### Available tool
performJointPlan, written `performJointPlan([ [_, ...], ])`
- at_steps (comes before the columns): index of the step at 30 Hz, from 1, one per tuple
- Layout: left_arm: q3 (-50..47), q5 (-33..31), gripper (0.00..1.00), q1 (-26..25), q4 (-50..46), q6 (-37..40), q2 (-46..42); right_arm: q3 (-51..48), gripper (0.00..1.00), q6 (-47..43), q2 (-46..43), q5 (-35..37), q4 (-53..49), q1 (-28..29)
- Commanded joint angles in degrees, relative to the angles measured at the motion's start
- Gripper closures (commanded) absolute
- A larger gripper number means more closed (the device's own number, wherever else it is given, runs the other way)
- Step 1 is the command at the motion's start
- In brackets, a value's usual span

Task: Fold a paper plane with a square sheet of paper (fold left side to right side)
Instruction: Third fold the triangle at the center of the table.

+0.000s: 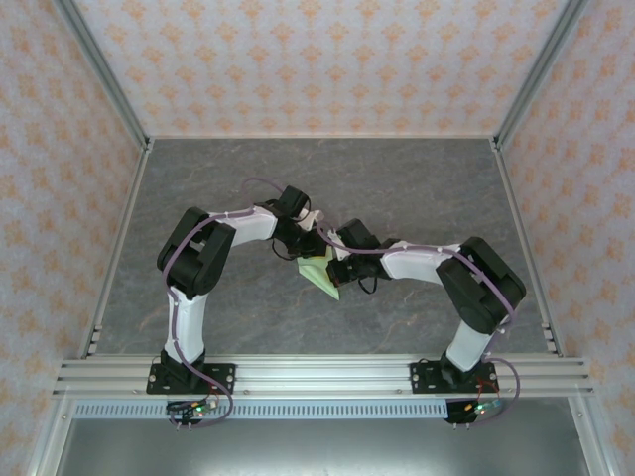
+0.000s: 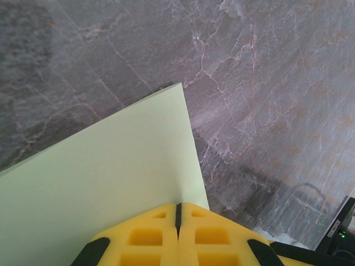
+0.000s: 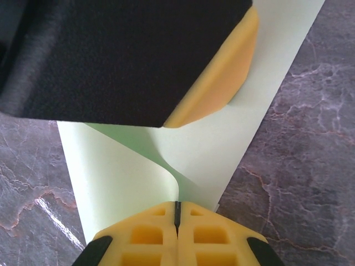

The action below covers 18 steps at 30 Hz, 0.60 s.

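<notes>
At the middle of the table [image 1: 417,188], we find the square sheet of paper [image 1: 319,276] pinched by both grippers.

From above we see it as a small pale-green pointed shape, a little closer to the table's near edge than to its far edge, partly hidden under the two wrists. The left gripper [image 2: 178,215] has its yellow fingers pressed together on the paper's edge, and the sheet [image 2: 111,177] spreads flat and unmarked out from them over the grey marbled surface. The right gripper [image 3: 177,213] is likewise closed, nipping a curled-up layer of the sheet [image 3: 233,149]. Just beyond that curl we see a black-and-yellow finger [image 3: 222,77] of the left gripper over the paper.
</notes>
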Motion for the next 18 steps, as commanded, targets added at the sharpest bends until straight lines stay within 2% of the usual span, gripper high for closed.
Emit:
performJointPlan([
  [1,-1.4,-1.9,0.95,-0.5,-3.5,1.2,1.3,1.4,0.98,-0.1,1.0,0.2,-1.5,-0.2],
  [14,0.0,-2.0,0.94,-0.3,-4.9,1.6,0.5,1.5,0.98,-1.1,3.9,-0.4,-6.6,-0.2],
  [18,2.1,-2.1,0.88,0.5,-7.1,2.1,0.1,1.4,0.98,-1.4,4.4,-0.6,-8.3,-0.2],
])
